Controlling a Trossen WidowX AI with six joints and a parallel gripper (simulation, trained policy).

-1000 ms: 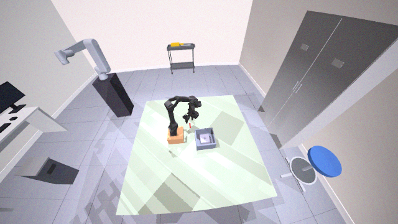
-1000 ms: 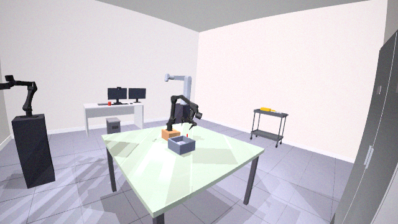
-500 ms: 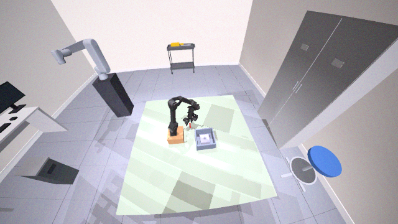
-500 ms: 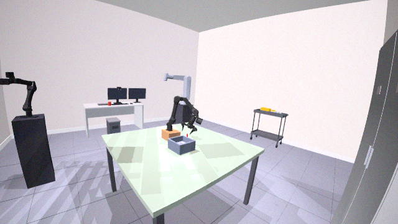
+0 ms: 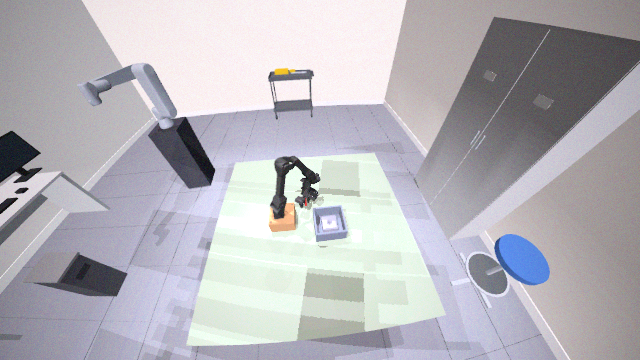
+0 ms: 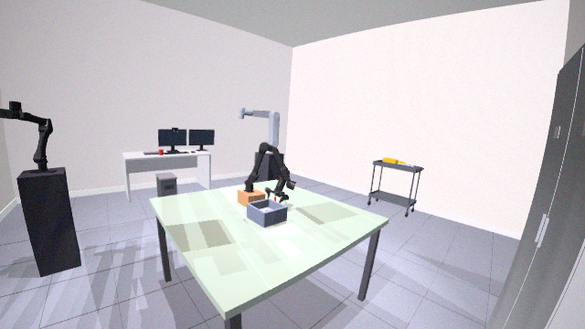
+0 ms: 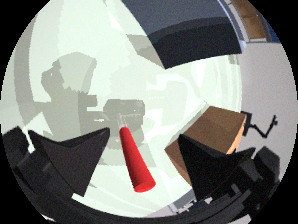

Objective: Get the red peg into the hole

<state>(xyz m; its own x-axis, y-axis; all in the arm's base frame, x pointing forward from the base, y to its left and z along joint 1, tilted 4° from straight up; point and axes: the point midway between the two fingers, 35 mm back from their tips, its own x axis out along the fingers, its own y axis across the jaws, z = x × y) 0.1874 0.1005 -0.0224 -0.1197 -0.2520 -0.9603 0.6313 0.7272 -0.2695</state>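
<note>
The gripper stood wide open and held nothing, its fingers to either side of the red peg with a gap at both. The peg seemed to stand upright on the table, outside the box. In the wrist view it lay nearer one finger than the other, so an uneven close could have shoved or toppled it before the second finger met it. A grip taken too near its top could have let it tilt, and a tilted peg would likely have jammed at the hole in the plate. Just beside the peg, the box's walls stood in the way of any low sideways carry; too little lift might have knocked the peg loose, and inside them the spread fingers would have had little room. The orange block under the arm's base was close by, a thing for the near finger to clear. The cart stood well apart, beyond the table, and hindered nothing.

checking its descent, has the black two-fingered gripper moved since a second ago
Yes, downward: in the exterior view, the gripper is now closer to the rim of the open blue-grey box.
</note>
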